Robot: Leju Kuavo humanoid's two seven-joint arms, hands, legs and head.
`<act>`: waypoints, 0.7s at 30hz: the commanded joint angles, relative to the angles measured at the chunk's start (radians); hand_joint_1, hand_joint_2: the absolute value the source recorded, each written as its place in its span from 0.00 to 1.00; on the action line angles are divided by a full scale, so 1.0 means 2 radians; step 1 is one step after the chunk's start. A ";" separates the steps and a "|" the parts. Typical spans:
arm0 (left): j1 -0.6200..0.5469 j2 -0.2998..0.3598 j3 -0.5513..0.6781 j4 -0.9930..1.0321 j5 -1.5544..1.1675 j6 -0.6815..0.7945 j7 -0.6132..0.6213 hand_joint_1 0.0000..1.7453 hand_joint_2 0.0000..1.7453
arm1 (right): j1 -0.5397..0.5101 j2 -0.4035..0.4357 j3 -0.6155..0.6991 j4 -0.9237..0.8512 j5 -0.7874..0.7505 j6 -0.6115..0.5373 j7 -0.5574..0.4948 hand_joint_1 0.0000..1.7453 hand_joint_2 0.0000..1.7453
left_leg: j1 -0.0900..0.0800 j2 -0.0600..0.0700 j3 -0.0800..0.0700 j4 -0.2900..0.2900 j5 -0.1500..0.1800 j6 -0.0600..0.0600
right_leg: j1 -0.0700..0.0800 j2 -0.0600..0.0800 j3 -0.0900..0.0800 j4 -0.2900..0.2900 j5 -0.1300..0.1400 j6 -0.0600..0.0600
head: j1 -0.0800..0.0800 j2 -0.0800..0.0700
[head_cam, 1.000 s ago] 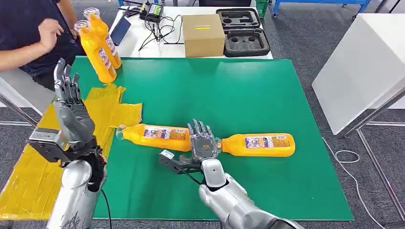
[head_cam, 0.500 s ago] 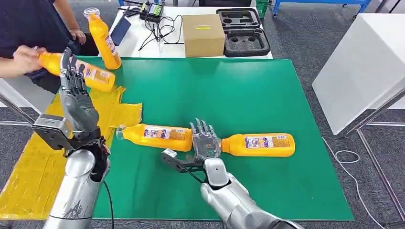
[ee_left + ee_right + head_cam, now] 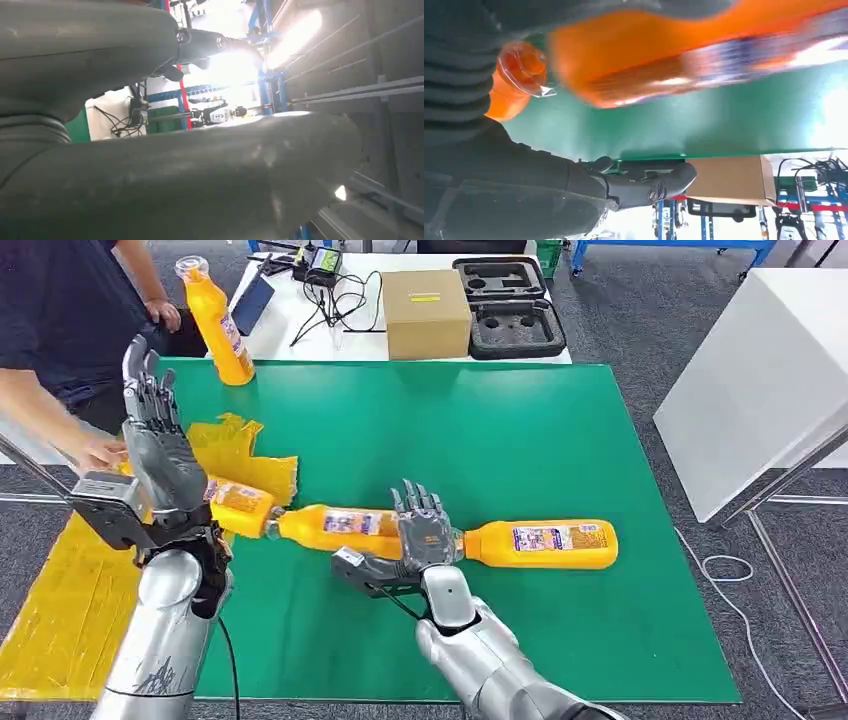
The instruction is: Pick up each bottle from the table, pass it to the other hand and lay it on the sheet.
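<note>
Two orange bottles lie end to end on the green mat [image 3: 520,440]: a middle bottle [image 3: 345,527] and a right bottle [image 3: 545,543]. My right hand [image 3: 428,532] hovers or rests at the gap between them with its fingers spread, holding nothing. The right wrist view has the right hand [image 3: 499,165] near the middle bottle's blurred body [image 3: 664,55] and the right bottle's cap [image 3: 521,67]. My left hand [image 3: 160,455] is raised, open and empty, above the yellow sheet [image 3: 60,610]. A person's hand [image 3: 98,452] lays a third bottle [image 3: 238,506] at the sheet's edge.
Another bottle [image 3: 218,325] stands upright at the mat's far left corner. Behind the mat, a white table carries a cardboard box [image 3: 426,312], black foam cases [image 3: 510,302] and cables. A person stands at the far left. White panels [image 3: 760,370] rise to the right.
The person has brought one bottle down from the air and laid it by the sheet, nudging the middle bottle to the right. My hands have barely moved.
</note>
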 commanded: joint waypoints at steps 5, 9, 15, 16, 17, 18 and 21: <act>-0.004 -0.001 -0.003 -0.027 -0.012 -0.003 0.024 0.00 0.00 | -0.006 -0.009 -0.019 -0.020 0.010 0.022 0.003 0.00 0.00 | 0.000 -0.001 0.000 0.000 0.000 0.000 | 0.000 -0.001 0.001 0.000 0.000 0.000 | 0.000 0.000; -0.012 -0.008 -0.004 -0.021 -0.016 -0.006 0.028 0.00 0.00 | -0.001 -0.013 -0.025 -0.016 0.009 0.025 0.003 0.00 0.00 | 0.000 -0.001 0.001 0.000 0.000 -0.001 | 0.000 -0.002 0.001 0.000 -0.001 0.000 | 0.000 0.000; -0.012 -0.011 -0.004 -0.028 -0.020 -0.008 0.033 0.00 0.00 | 0.001 -0.017 -0.030 -0.010 0.012 0.031 0.008 0.00 1.00 | 0.000 -0.001 0.000 0.000 0.000 0.000 | 0.000 -0.001 0.000 0.000 0.000 0.000 | 0.000 0.000; -0.012 -0.011 -0.004 -0.028 -0.020 -0.008 0.033 0.00 0.00 | 0.001 -0.017 -0.030 -0.010 0.012 0.031 0.008 0.00 1.00 | 0.000 -0.001 0.000 0.000 0.000 0.000 | 0.000 -0.002 0.001 0.000 0.000 0.000 | 0.000 0.000; -0.011 -0.011 -0.004 -0.028 -0.020 -0.008 0.033 0.00 0.00 | 0.000 -0.017 -0.032 -0.009 0.011 0.034 0.009 0.00 1.00 | 0.000 -0.001 0.001 0.000 0.000 -0.001 | 0.000 -0.002 0.002 0.000 -0.001 0.000 | 0.000 0.000; -0.012 -0.013 -0.004 -0.027 -0.021 -0.009 0.034 0.00 0.00 | -0.001 -0.017 -0.033 -0.005 0.013 0.037 0.011 0.00 1.00 | 0.000 -0.001 0.000 0.000 0.000 0.000 | 0.000 -0.002 0.001 0.000 0.000 0.000 | 0.000 0.000; -0.014 -0.017 -0.004 -0.029 -0.023 -0.012 0.037 0.00 0.00 | -0.007 -0.019 -0.038 0.011 0.021 0.041 0.021 0.00 1.00 | 0.000 -0.001 0.001 0.000 0.000 -0.001 | 0.000 -0.002 0.001 0.000 -0.001 0.000 | 0.000 0.000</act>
